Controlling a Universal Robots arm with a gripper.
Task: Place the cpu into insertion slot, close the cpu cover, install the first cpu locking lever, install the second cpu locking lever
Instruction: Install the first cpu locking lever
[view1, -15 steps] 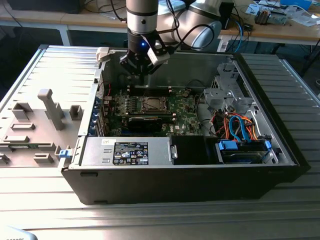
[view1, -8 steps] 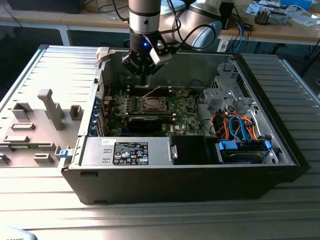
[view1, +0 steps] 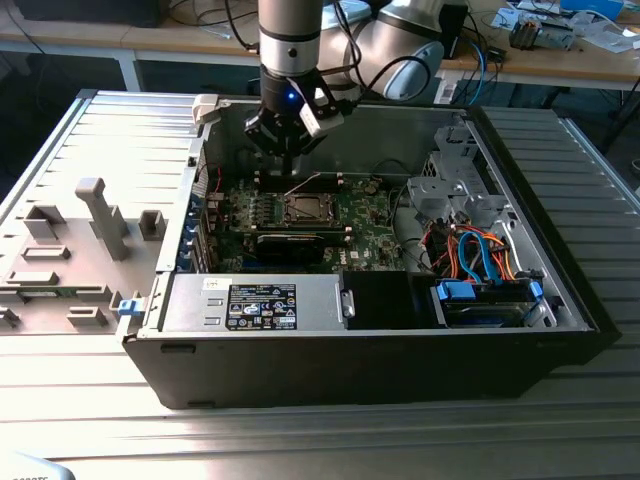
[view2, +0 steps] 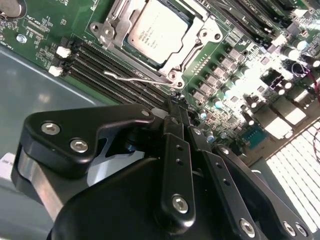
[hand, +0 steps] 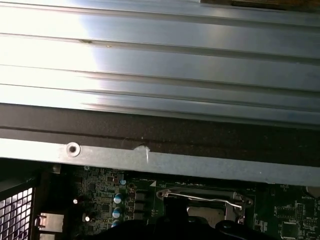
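Observation:
The cpu (view2: 156, 29), silvery on top, lies in the insertion slot (view1: 304, 209) in the middle of the green motherboard. The cpu cover (view2: 196, 44), a silver frame, lies down around it. A thin wire locking lever (view2: 136, 78) runs along the socket's side nearest the gripper and looks lifted off the board. In the first wrist view the lever (hand: 200, 196) crosses above the socket. My gripper (view2: 175, 100) hangs just above that lever side of the socket with its black fingers together and nothing between them. In the exterior view the gripper (view1: 288, 160) hovers behind the socket.
The motherboard (view1: 362, 232) lies in an open computer case (view1: 300, 370). Black memory slots (view2: 107, 62) run beside the socket. A power supply (view1: 255, 302) and a drive cage with blue and orange cables (view1: 480, 255) stand in front. The case's rear wall (hand: 160, 162) is close behind the gripper.

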